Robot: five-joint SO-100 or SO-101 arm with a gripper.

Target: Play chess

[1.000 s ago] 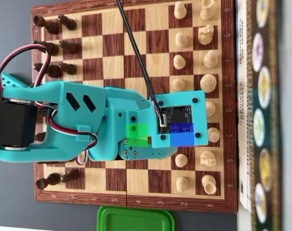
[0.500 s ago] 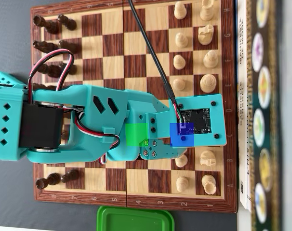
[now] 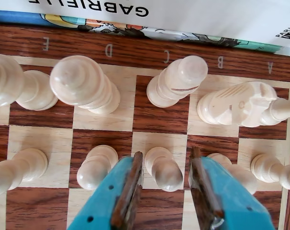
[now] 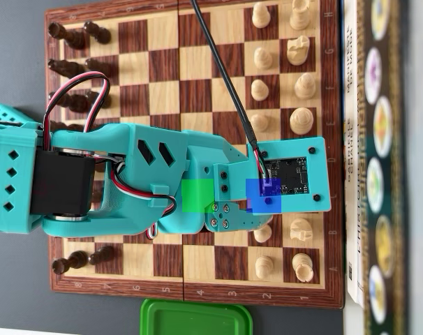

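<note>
Between teal two-finger gripper (image 3: 165, 179) jaws: cream wooden pawn (image 3: 163, 168), second rank, C file | jaws parted, straddling, not yet clamped | beyond: cream bishop (image 3: 177, 80), near wooden chessboard (image 3: 135, 49) edge.

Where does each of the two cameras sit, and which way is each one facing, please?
Wrist view: rides on the arm, looking down and forward past the open pincer, which straddles a white pawn; board edge and a book beyond.
Overhead view: fixed above, looking straight down on the chessboard; the teal arm reaches across it.
Shared: the white pieces, for instance the knight, and the board.
</note>
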